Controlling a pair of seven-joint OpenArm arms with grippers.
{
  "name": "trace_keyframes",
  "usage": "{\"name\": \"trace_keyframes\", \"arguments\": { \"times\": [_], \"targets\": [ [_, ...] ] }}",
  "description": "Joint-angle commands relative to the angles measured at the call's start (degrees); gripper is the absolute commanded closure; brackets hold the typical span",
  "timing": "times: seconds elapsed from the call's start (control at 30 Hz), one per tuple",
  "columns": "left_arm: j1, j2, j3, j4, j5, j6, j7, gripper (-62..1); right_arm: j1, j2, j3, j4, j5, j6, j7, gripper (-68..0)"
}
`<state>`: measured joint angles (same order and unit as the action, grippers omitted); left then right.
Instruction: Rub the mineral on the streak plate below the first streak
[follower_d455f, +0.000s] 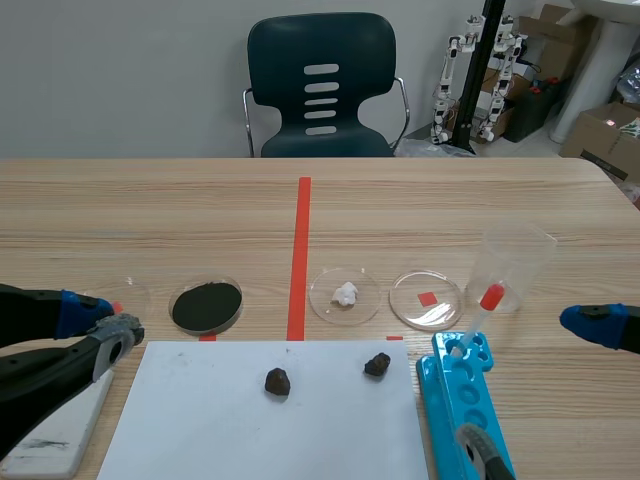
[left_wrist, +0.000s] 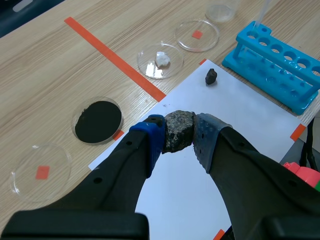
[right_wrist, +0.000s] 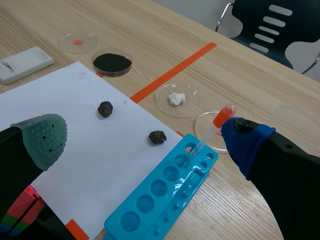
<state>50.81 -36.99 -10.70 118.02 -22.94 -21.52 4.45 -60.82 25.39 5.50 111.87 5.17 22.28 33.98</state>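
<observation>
My left gripper is shut on a rough grey-black mineral pinched between its pads. In the scene view this gripper hangs at the white paper's left edge, just beyond the far end of the white streak plate. The arm hides part of the plate, and the mineral itself is partly hidden there. A dark streak shows near the plate's near end. The right wrist view also shows the streak plate, far to the left. My right gripper stands open and holds nothing; in the scene view it is beside the blue rack.
Two dark rocks lie on the white paper. Behind it stand a dish of black powder, a dish with a white lump, two bare dishes and a beaker. A blue tube rack holds a red-bulbed pipette.
</observation>
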Motion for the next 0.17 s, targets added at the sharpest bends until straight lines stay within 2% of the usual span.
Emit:
{"name": "trace_keyframes", "arguments": {
  "times": [0.0,0.13],
  "targets": [
    [0.3,0.1,-0.3,0.7,-0.8,-0.1,-0.8,-11.6,0.0,0.0,0.0,0.7,0.6,0.0,0.8,-65.3],
    [0.3,0.1,-0.3,0.7,-0.8,-0.1,-0.8,-11.6,0.0,0.0,0.0,0.7,0.6,0.0,0.8,-65.3]
  ]
}}
